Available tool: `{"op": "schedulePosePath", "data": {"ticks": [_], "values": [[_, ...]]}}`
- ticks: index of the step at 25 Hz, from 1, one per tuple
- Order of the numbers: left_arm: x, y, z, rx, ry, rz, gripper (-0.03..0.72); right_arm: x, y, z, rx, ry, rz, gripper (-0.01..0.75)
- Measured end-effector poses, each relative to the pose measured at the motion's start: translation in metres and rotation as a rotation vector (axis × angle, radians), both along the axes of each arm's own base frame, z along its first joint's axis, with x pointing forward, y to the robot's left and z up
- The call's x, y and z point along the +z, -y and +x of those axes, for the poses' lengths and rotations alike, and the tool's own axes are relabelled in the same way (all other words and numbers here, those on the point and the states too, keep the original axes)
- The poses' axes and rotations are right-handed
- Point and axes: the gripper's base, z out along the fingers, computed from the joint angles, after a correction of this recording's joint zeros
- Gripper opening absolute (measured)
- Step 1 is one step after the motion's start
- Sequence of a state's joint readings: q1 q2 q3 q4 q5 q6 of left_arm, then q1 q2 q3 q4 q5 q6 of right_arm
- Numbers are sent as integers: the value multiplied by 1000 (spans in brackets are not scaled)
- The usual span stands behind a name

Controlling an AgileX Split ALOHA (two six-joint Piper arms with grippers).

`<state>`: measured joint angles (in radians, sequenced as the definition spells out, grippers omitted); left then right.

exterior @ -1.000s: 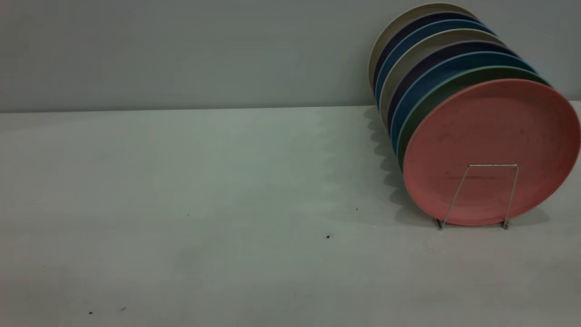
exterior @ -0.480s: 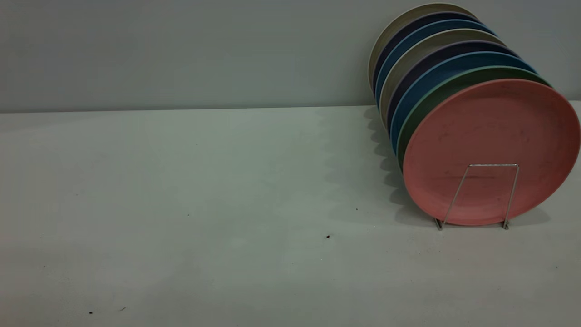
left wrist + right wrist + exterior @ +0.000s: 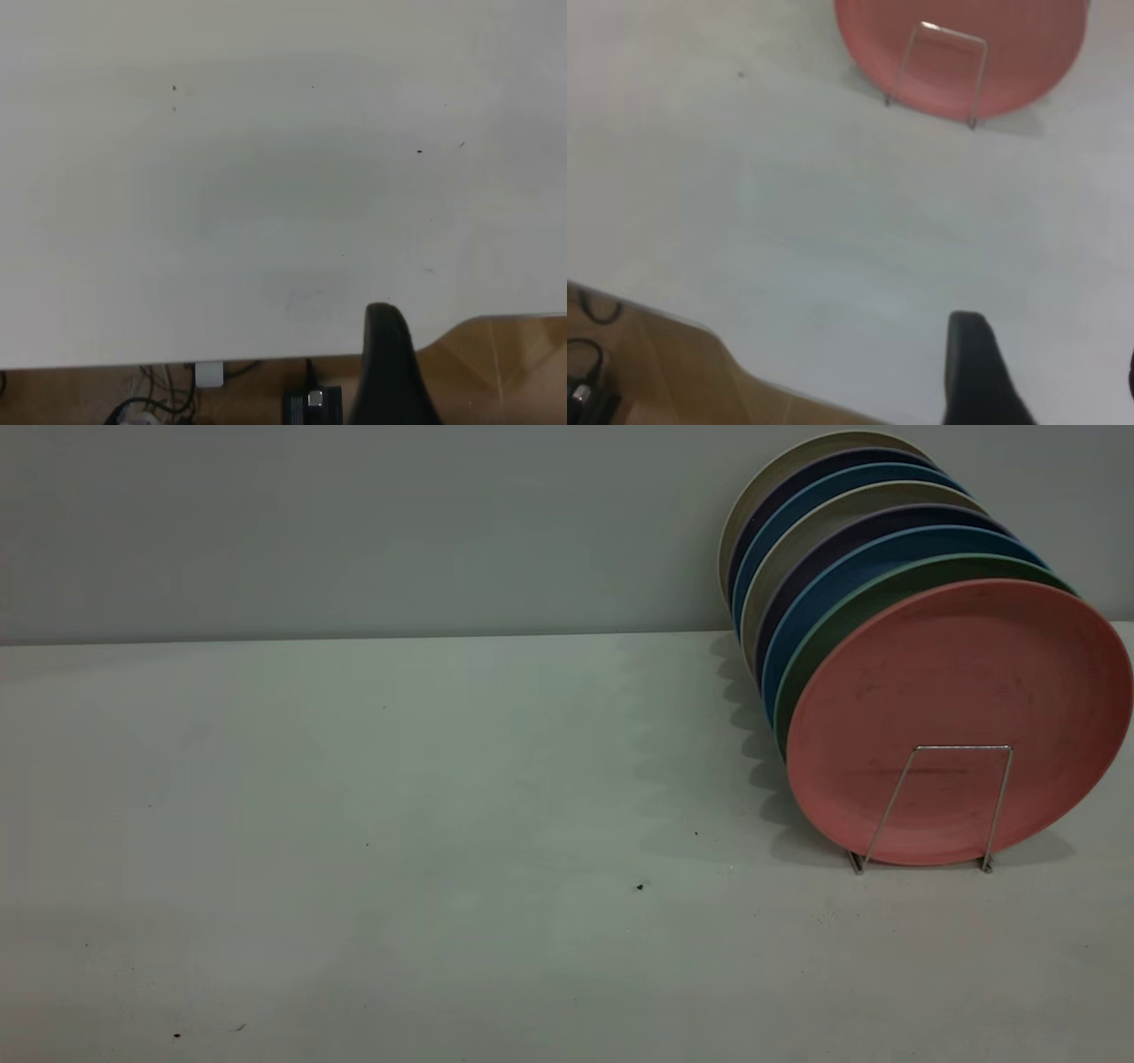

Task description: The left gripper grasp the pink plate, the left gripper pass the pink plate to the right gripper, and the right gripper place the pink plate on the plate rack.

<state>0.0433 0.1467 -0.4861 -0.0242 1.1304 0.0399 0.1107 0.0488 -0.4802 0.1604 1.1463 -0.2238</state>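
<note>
**Pink plate racked, both arms drawn back**

The right gripper (image 3: 1036, 381) hung well above the table (image 3: 443, 779), one dark finger (image 3: 974, 372) in its wrist view and its mate barely showing at the frame's edge, a wide gap between them, holding nothing. The left gripper (image 3: 390, 372) showed a single finger over the table's near edge; its spread could not be told. The pink plate (image 3: 957, 717) stood at the front of the plate rack (image 3: 961, 748), leaning on a green plate (image 3: 850, 607) behind it. Nothing in the exterior view had shifted over the last second, which suggested the placement was finished and the task complete.
</note>
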Motion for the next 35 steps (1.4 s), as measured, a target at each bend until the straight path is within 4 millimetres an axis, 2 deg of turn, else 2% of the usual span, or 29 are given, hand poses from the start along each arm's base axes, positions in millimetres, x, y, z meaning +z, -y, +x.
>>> {"op": "schedulePosePath", "data": {"ticks": [7, 23, 35], "values": [[0, 0, 0, 4, 0, -2, 516, 0, 1, -2, -1, 8, 6, 376], [0, 0, -1, 5, 5, -2, 516, 0, 1, -2, -3, 8, 9, 374], [-1, 1, -23, 6, 166, 3, 516, -1, 1, -9, -44, 59, 14, 373]]}}
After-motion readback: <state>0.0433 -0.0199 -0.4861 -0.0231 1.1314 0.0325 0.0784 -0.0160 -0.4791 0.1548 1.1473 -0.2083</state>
